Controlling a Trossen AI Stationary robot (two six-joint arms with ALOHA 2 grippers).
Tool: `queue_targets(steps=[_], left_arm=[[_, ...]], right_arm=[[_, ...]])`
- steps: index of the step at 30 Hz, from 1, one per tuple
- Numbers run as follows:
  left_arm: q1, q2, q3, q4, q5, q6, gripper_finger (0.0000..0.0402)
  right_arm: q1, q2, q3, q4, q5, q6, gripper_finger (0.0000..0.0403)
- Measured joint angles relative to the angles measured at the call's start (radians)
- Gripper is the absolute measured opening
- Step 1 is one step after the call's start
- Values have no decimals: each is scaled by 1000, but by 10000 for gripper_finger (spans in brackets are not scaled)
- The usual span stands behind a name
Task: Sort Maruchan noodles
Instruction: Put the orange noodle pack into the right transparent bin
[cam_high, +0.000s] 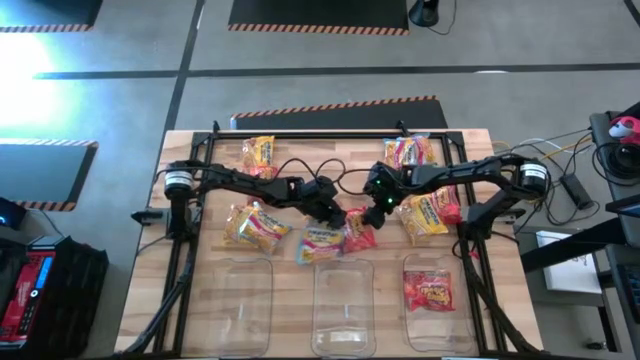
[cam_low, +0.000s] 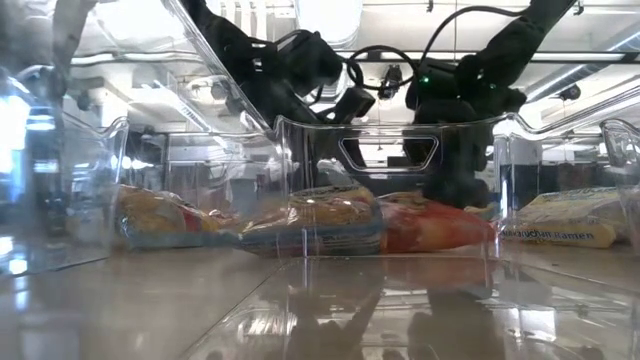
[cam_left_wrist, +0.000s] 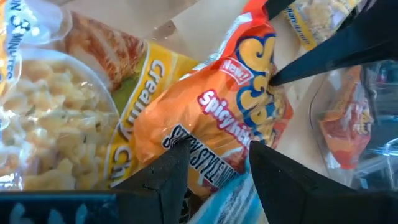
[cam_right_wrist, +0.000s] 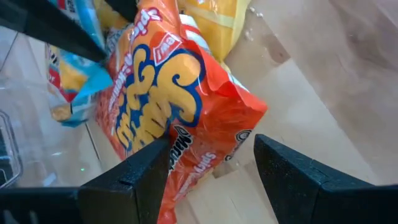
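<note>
At desk centre, both arms were angled inward over the red noodle packet (cam_high: 360, 238); left gripper (cam_high: 337, 215) and right gripper (cam_high: 380, 207) jaws were held open, straddling it, nothing gripped.

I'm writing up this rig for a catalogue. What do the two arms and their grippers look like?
Both arms are dark, jointed and slim, with a silver-white collar near each base and black cables looping between them. The left gripper and right gripper each have two broad, flat, wedge-shaped black fingers. A green light glows on the right wrist.
</note>
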Motion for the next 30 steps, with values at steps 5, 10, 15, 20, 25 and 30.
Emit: queue_targets(steps=[5,10,15,20,25,30], left_arm=[[0,0,0,-18,-15,4,156],[0,0,0,-30,-30,5,154],[0,1,-1,-38,-45,3,142],[1,2,-2,-40,-48,-4,128],[0,3,-2,-39,-64,-15,123],[0,3,-4,-27,-68,-19,123]], right_arm=[[0,0,0,19,-3,-6,222],[0,0,0,40,-6,-7,222],[2,2,0,95,-26,8,222],[2,2,0,127,-26,25,221],[6,2,0,133,-24,28,221],[21,2,0,140,-21,37,217]])
